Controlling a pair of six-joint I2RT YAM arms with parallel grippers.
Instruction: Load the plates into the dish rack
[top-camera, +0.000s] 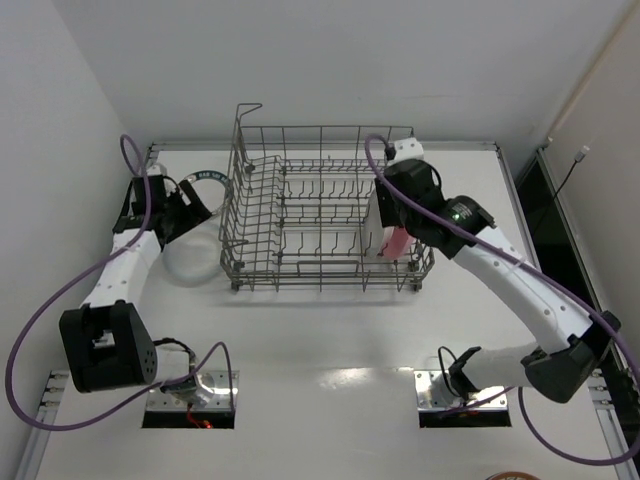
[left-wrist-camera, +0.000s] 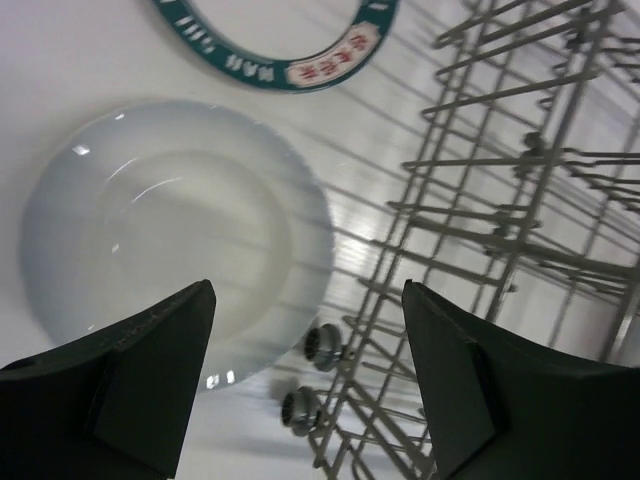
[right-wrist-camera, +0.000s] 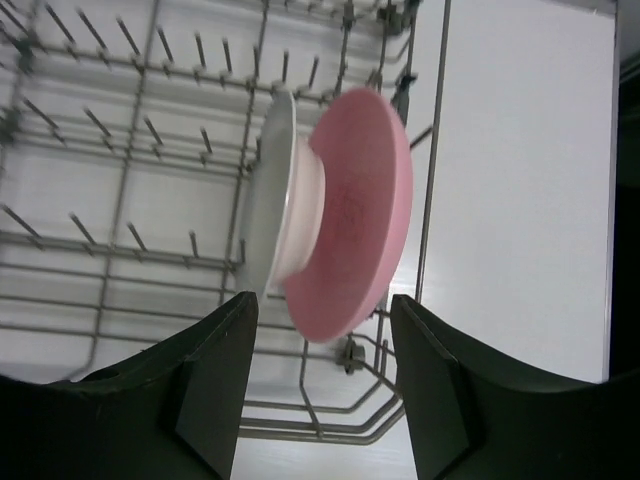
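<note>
Dish rack (top-camera: 320, 205): at the middle of the worktop (top-camera: 330, 380), long side running 9 to 3 o'clock.
Pink plate (right-wrist-camera: 355, 210): on edge between the tines at the rack's 3 o'clock end, just inside the end wall; mostly hidden under the arm in the top view.
Racked whitish plate (right-wrist-camera: 265, 190): on edge just beside the pink plate, toward 9 o'clock; touching or not, hard to tell.
Right gripper (right-wrist-camera: 322, 300): jaws part open above the racked plates, nothing clamped.
Loose whitish plate (left-wrist-camera: 170, 230): flat on the worktop at the rack's 9 o'clock, near its wheels.
Lettered-rim plate (left-wrist-camera: 300, 70): flat on the worktop, at 12 o'clock of the loose plate; cut off by the frame edge, lettering too blurred to read.
Left gripper (left-wrist-camera: 305, 300): jaws wide apart and empty, above the loose whitish plate's edge.
</note>
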